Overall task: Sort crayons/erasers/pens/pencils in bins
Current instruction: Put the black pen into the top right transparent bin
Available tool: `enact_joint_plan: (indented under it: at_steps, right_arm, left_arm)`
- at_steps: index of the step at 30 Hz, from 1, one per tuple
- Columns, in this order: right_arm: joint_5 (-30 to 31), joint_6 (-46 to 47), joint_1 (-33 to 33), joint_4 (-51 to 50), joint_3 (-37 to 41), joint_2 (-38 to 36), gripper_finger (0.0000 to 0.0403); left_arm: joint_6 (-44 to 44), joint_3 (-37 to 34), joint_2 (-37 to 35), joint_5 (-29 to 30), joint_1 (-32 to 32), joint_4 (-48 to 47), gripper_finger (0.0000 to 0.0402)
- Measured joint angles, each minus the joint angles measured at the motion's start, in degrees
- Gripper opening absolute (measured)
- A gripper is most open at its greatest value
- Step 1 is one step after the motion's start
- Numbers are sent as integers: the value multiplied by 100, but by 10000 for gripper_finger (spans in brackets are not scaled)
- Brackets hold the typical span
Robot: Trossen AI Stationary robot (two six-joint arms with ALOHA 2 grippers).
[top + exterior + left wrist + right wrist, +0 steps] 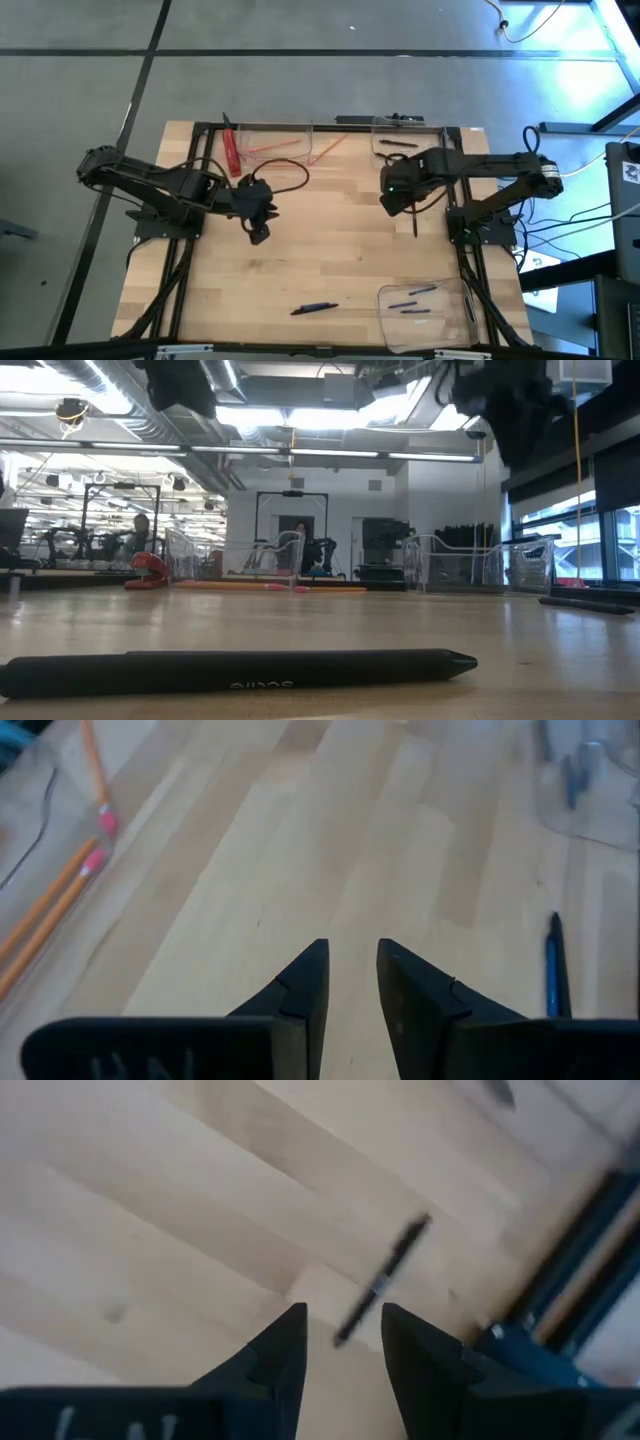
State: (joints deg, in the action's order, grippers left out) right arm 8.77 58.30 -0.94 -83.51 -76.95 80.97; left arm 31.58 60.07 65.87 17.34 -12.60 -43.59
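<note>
high view: left tool (258,236) hovers mid wooden worktop (330,260), right tool (400,200) at 2 o'clock; dark blue pen (313,308) lies at 6, clear plastic bin (425,312) at 5.
low view: slim black pen (240,668) lies up front.
left wrist: tool fingers (305,992) parted, nothing between.
right wrist: tool parted too, thin black pen (382,1280) on the wood just past the tips.

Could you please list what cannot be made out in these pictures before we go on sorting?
- Low view: both grippers are cut off by the top edge.
- High view: what lies in the far bins is too small to tell apart.
- Right wrist view: the pen is blurred; its lower end is hidden between the right gripper fingers.
- Left wrist view: the bin with pens is blurred and cut off.
</note>
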Motion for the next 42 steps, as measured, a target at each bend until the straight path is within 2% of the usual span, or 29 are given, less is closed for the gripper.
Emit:
enact_joint_plan:
  at_steps: [6, 12, 20, 27, 34, 42]
  right_arm:
    - [-556, 595, -307, 179, 947, -7, 132]
    - [-1154, 448, -734, 1465, 1970, -2, 132]
    - [-1068, 147, -1602, 2152, 2944, -2, 132]
    - [-1101, -280, -2292, 2956, 3476, -2, 132]
    - [-1134, -346, -2654, 3124, 3693, -2, 132]
    - [-1145, -351, -2778, 3666, 4072, -2, 132]
  left_arm:
    - [-217, 0, 0, 6, -139, 100, 80]
    - [-431, 0, 0, 0, -295, 85, 80]
    - [-521, 0, 0, -2, -321, 80, 80]
    - [-521, 0, 0, -3, -319, 79, 80]
    - [-517, 2, 0, -2, -319, 79, 80]
    - [-517, 2, 0, -2, -319, 78, 80]
